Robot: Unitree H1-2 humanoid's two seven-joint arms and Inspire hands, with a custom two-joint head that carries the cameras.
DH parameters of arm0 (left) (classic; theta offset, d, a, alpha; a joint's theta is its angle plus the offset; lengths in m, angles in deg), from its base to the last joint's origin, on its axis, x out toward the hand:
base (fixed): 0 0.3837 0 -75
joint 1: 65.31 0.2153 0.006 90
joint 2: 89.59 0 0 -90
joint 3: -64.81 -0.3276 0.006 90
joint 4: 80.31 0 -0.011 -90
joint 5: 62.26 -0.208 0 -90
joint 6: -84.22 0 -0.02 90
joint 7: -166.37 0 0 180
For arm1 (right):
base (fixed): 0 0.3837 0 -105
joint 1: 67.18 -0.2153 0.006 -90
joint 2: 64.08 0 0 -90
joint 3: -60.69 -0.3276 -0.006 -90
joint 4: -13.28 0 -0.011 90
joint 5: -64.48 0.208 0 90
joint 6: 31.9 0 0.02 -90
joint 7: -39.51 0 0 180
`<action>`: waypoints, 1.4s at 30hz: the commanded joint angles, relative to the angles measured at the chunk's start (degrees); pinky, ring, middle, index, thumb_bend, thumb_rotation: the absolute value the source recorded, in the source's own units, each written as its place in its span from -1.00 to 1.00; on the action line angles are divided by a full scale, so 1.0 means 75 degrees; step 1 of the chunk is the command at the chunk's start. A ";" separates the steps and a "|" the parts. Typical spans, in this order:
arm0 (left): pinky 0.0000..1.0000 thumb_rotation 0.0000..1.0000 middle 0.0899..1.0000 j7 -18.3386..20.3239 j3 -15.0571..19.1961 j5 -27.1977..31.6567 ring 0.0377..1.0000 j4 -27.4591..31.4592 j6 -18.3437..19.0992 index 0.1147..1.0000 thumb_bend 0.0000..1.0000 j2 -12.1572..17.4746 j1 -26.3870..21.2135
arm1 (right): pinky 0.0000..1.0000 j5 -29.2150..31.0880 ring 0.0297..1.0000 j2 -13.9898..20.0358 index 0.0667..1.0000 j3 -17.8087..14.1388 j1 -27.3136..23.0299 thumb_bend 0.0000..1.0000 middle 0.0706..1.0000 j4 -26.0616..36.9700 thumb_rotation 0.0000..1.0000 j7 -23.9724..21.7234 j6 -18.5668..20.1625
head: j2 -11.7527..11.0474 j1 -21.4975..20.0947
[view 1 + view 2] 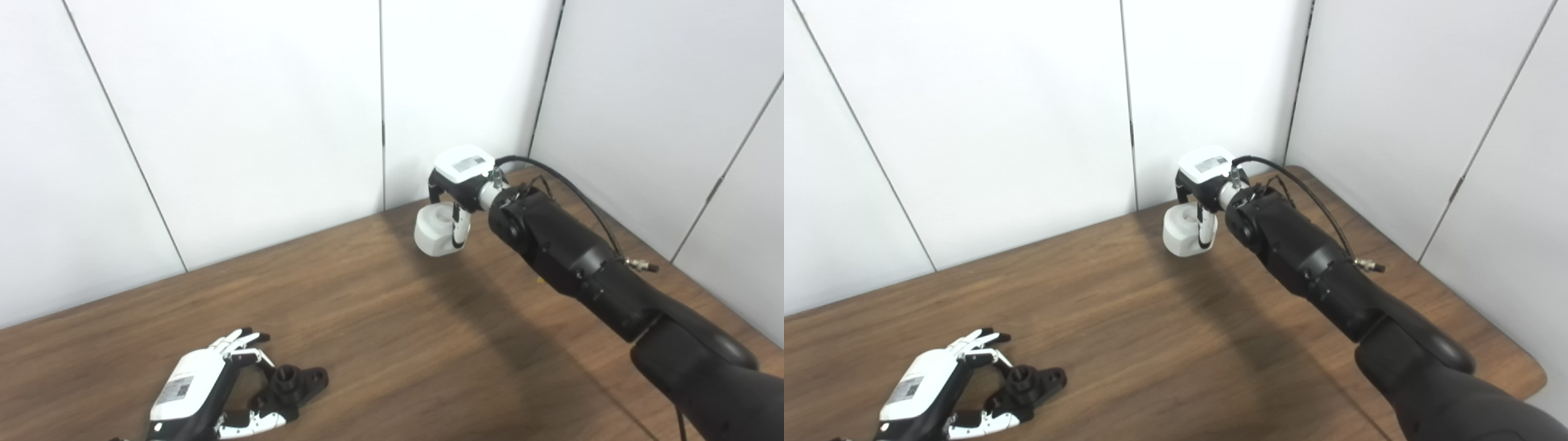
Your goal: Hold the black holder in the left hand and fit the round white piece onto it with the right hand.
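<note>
Black holder (pixel 293 383) lies on the worktop (pixel 380 318) at the near left, with my left hand (pixel 205 392) around it: my fingers (pixel 242 340) arch over its far side and my thumb lies along its near side, but I cannot tell whether they are pressing on it or only cupping it. Its short round post points upward. The round white piece (pixel 436 230) is well apart from it, far and to the right, clasped in my right hand (pixel 456 193) and seemingly lifted off the wood, its open recess facing up.

The risks I see: if my left fingers have not truly closed, the holder may slide or tip when I raise it. My right fingers grip the white piece from both sides, but it could still roll out on the long carry across. Its recess faces up while the post also points up, so I judge one of them must be turned; misjudge that and the piece lands crooked and jams or knocks the holder loose.
</note>
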 commanded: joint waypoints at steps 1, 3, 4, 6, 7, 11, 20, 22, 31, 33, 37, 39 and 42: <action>0.85 -0.88 0.69 0.0351 -0.0086 -0.0301 0.85 -0.0255 0.0168 -0.17 0.05 0.0309 0.0286 | 0.48 0.0018 0.49 0.0130 -0.11 -0.0196 -0.0149 0.05 0.36 0.0152 -0.72 0.0209 0.0087 | 0.0010 0.0011; 0.84 -0.88 0.68 0.0360 -0.0108 -0.0316 0.84 -0.0263 0.0181 -0.17 0.05 0.0286 0.0284 | 0.47 0.0141 0.48 0.0157 -0.11 -0.0290 -0.0079 0.05 0.35 0.0258 -0.72 0.0259 -0.0003 | 0.0060 0.0236; 0.85 -0.88 0.69 0.0394 -0.0119 -0.0321 0.85 -0.0254 0.0217 -0.17 0.05 0.0271 0.0282 | 0.46 0.0192 0.48 0.0184 -0.11 -0.0328 -0.0043 0.05 0.34 0.0355 -0.72 0.0256 -0.0065 | 0.0080 0.0335; 0.85 -0.88 0.70 0.0436 -0.0147 -0.0356 0.86 -0.0244 0.0275 -0.17 0.05 0.0237 0.0269 | 0.44 0.0297 0.47 0.0247 -0.11 -0.0390 0.0013 0.05 0.35 0.0622 -0.72 0.0144 -0.0168 | 0.0144 0.0596; 0.85 -0.88 0.70 0.0438 -0.0157 -0.0369 0.86 -0.0248 0.0285 -0.17 0.05 0.0225 0.0262 | 0.44 0.0331 0.47 0.0267 -0.11 -0.0408 0.0028 0.05 0.36 0.0727 -0.72 0.0078 -0.0190 | 0.0157 0.0634; 0.87 -0.88 0.71 0.0511 -0.0204 -0.0422 0.87 -0.0258 0.0397 -0.17 0.05 0.0139 0.0198 | 0.40 0.0630 0.50 0.0394 -0.11 -0.0422 -0.0050 0.05 0.40 0.1814 -0.72 -0.1117 -0.0057 | 0.0308 0.1043; 0.89 -0.88 0.72 0.0558 -0.0327 -0.0530 0.88 -0.0379 0.0559 -0.17 0.05 -0.0019 0.0041 | 0.56 0.1128 0.72 0.0239 -0.11 -0.0470 -0.0576 0.05 0.51 0.3395 -0.71 -0.3103 0.0085 | 0.0533 0.1930; 0.89 -0.88 0.72 0.0586 -0.0367 -0.0593 0.88 -0.0395 0.0667 -0.17 0.05 -0.0114 0.0004 | 0.54 0.1229 0.71 0.0230 -0.11 -0.0452 -0.0658 0.05 0.52 0.3597 -0.71 -0.3362 0.0019 | 0.0629 0.2313; 0.91 -0.88 0.71 0.0624 -0.0557 -0.0689 0.90 -0.0494 0.1129 -0.17 0.05 -0.0561 -0.0175 | 0.59 0.1814 0.73 0.0187 -0.11 -0.0411 -0.0737 0.05 0.53 0.4210 -0.71 -0.4110 -0.0337 | 0.1020 0.3588; 0.93 -0.88 0.71 0.0631 -0.0566 -0.0633 0.91 -0.0517 0.1182 -0.17 0.05 -0.0639 -0.0222 | 0.55 0.2056 0.72 0.0113 -0.11 -0.0412 -0.0785 0.05 0.52 0.4287 -0.71 -0.4254 -0.0344 | 0.1102 0.3704; 0.93 -0.88 0.72 0.0697 -0.0634 -0.0618 0.91 -0.0546 0.1293 -0.17 0.05 -0.0721 -0.0338 | 0.56 0.2340 0.73 -0.0085 -0.11 -0.0368 -0.0902 0.05 0.54 0.4536 -0.71 -0.4524 -0.0240 | 0.1236 0.3814; 0.92 -0.88 0.72 0.0701 -0.0666 -0.0622 0.90 -0.0558 0.1335 -0.17 0.05 -0.0753 -0.0384 | 0.54 0.2450 0.72 -0.0214 -0.11 -0.0308 -0.0980 0.05 0.54 0.4504 -0.71 -0.4547 -0.0409 | 0.1281 0.3816; 0.89 -0.88 0.72 0.0688 -0.0706 -0.0596 0.89 -0.0571 0.1369 -0.17 0.05 -0.0795 -0.0432 | 0.50 0.2626 0.70 -0.0417 -0.12 -0.0216 -0.1085 0.05 0.53 0.4380 -0.71 -0.4525 -0.0608 | 0.1331 0.3787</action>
